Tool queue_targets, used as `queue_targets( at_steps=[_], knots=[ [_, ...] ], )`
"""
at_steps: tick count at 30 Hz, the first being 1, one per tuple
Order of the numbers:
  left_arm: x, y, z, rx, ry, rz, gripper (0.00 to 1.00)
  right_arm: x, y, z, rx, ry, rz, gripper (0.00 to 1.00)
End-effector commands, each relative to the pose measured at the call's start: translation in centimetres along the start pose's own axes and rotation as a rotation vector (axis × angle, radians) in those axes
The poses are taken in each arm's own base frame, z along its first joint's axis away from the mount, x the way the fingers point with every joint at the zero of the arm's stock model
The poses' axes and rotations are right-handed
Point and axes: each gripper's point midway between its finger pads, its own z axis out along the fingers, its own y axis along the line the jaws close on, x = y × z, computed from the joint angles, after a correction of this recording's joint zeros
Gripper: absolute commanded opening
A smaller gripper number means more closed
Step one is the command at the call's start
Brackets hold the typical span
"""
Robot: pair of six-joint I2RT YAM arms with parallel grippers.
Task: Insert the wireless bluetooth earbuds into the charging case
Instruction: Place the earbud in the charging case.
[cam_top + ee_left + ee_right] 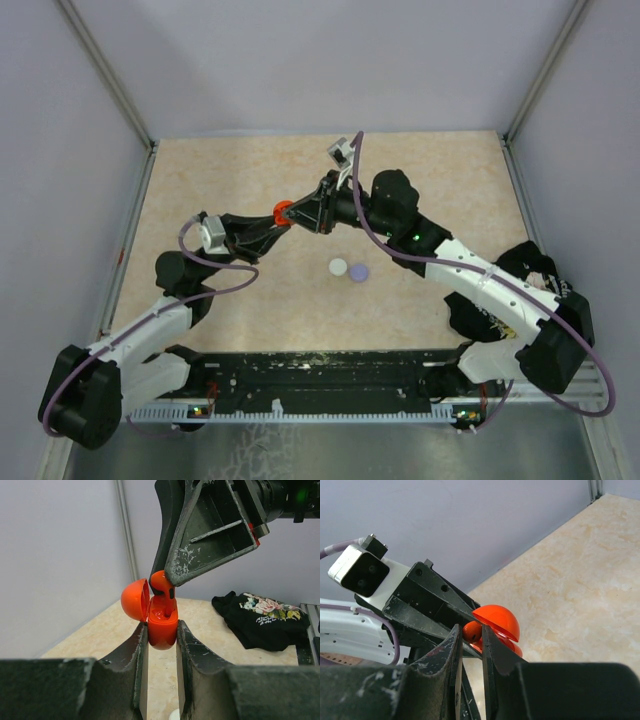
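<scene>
1. The left gripper (161, 628) is closed narrow on the red charging case (163, 636), held upright between its fingers, with the lid (135, 600) hinged open to the left.
2. The right gripper (471, 630) pinches a red earbud (160, 581) at its tips, directly above the case, with the earbud's lower end at the open mouth.
3. Below on the table (200, 180), a white disc (338, 266) and a lavender disc (359, 271) lie side by side.

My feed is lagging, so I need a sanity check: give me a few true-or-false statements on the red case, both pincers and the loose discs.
1. The left pincer clamps the red case. True.
2. The case's lid is shut. False: the lid is swung open.
3. The right pincer holds a red earbud at the case's opening. True.
4. The white disc and lavender disc are stacked. False: they lie side by side on the table.
</scene>
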Motion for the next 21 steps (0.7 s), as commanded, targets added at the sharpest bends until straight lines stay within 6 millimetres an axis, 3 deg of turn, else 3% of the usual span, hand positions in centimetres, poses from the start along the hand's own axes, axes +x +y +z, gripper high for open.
queue_targets(
  at_steps=[1, 21],
  knots=[
    [-2.7, -1.1, 0.0, 0.047, -0.084, 0.046, 0.03, -1.8, 0.3, -0.7, 0.021, -0.053, -0.069, 0.18],
    [-1.2, -1.7, -0.3, 0.074, -0.027, -0.012, 0.03, -3.3, 0.6, -1.4, 0.039, -0.064, -0.142, 0.32]
  ],
)
